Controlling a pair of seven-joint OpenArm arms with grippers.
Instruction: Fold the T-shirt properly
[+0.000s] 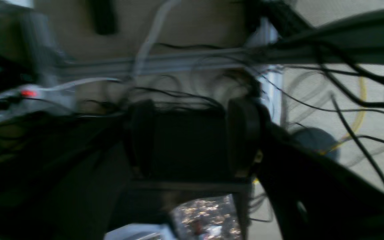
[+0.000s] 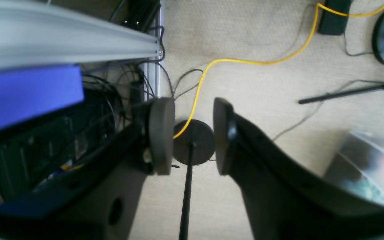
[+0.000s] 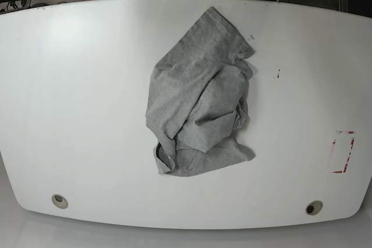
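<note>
The light grey T-shirt (image 3: 200,100) lies crumpled in a heap near the middle of the white table (image 3: 75,85), with wrinkled layers bunched over each other. Neither arm shows in the base view. In the right wrist view, my right gripper (image 2: 192,135) hangs off the table above the beige carpet, its fingers (image 2: 160,133) apart with nothing between them. The left wrist view is blurred. There, my left gripper (image 1: 192,140) faces dark equipment and cables, its two pads (image 1: 243,133) standing well apart and holding nothing. The T-shirt is out of both wrist views.
A red-marked rectangle (image 3: 342,151) sits near the table's right edge, and two round holes (image 3: 58,201) lie along its front. Below the right gripper are a yellow cable (image 2: 245,61), a black stand base (image 2: 193,141), an aluminium rail (image 2: 68,43) and a clear box (image 2: 365,166).
</note>
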